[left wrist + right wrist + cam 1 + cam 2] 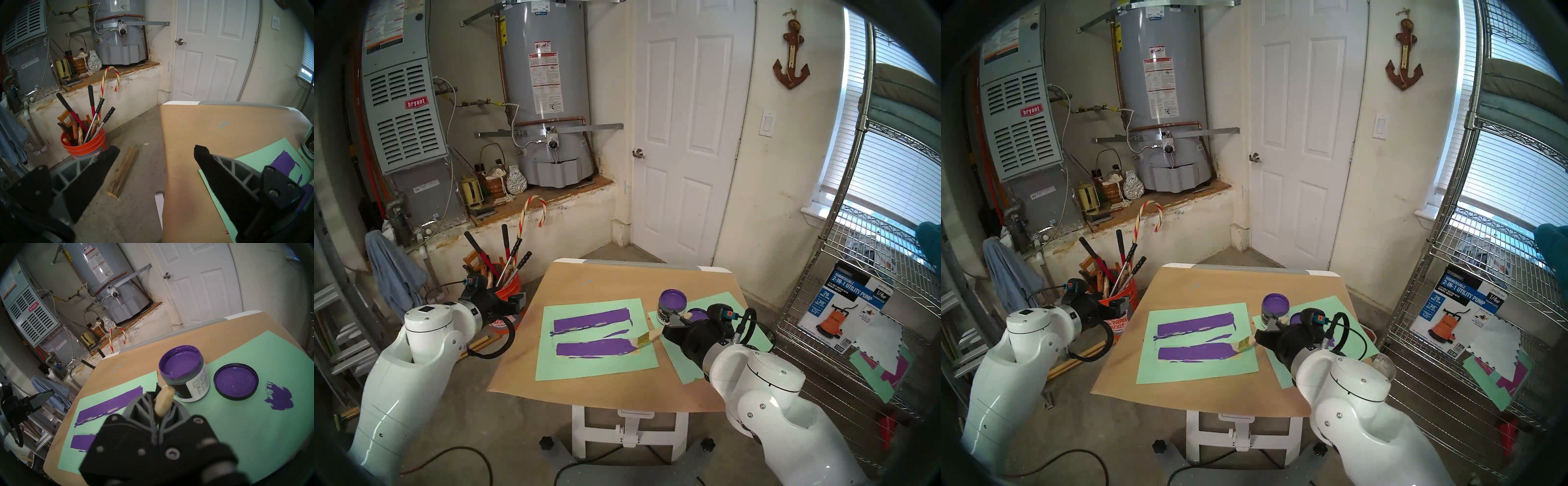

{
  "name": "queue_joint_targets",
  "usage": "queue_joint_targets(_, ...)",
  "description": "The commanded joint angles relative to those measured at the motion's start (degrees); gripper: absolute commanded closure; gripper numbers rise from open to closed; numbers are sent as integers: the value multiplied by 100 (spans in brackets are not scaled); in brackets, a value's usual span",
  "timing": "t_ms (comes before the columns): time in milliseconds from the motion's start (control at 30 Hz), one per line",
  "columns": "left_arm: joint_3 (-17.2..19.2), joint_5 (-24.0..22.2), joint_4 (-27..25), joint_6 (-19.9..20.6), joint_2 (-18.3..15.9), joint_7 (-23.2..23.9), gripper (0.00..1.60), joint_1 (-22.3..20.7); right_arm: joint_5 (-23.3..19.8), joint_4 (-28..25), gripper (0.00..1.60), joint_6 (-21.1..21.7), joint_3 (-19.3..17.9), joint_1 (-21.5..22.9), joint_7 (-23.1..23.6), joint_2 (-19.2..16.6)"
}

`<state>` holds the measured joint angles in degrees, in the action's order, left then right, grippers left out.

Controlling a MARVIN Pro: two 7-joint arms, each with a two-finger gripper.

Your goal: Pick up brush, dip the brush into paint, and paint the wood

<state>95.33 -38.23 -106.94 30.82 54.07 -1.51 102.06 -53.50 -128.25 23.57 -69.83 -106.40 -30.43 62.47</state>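
Brush (644, 339) bristles on the wood (597, 349)
Right gripper (668, 328) pinches the handle; left gripper (155, 153) hangs spread beside the table (585, 281)

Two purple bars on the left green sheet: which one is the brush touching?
The nearer bar, a strip of wood. The brush tip meets its right end, where bare tan remains. The farther bar is wood too, painted purple.

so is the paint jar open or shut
Open: the paint jar stands upright with purple paint showing at its mouth, and its lid lies beside it on the green paper.
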Motion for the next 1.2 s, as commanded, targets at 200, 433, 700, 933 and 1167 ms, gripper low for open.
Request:
queue_joint_targets(200, 58, -13, -93, -12, -8, -9, 0, -24, 50, -227, 160, 34, -142, -79, 27, -148)
queue_joint_targets(433, 58, -13, -93, -12, -8, -9, 0, -24, 98, -226, 160, 20, -193, -122, 62, -189)
queue_joint_targets(700, 58, -12, -93, -12, -8, -9, 0, -25, 102, -324, 160, 40, -289, -205, 83, -255)
queue_joint_targets(933, 58, -12, -92, -12, -8, -8, 0, -25, 90, -416, 160, 60, -385, -258, 101, -305)
queue_joint_targets(1167, 58, -12, -92, -12, -8, -8, 0, -25, 84, -496, 160, 95, -437, -291, 113, -327)
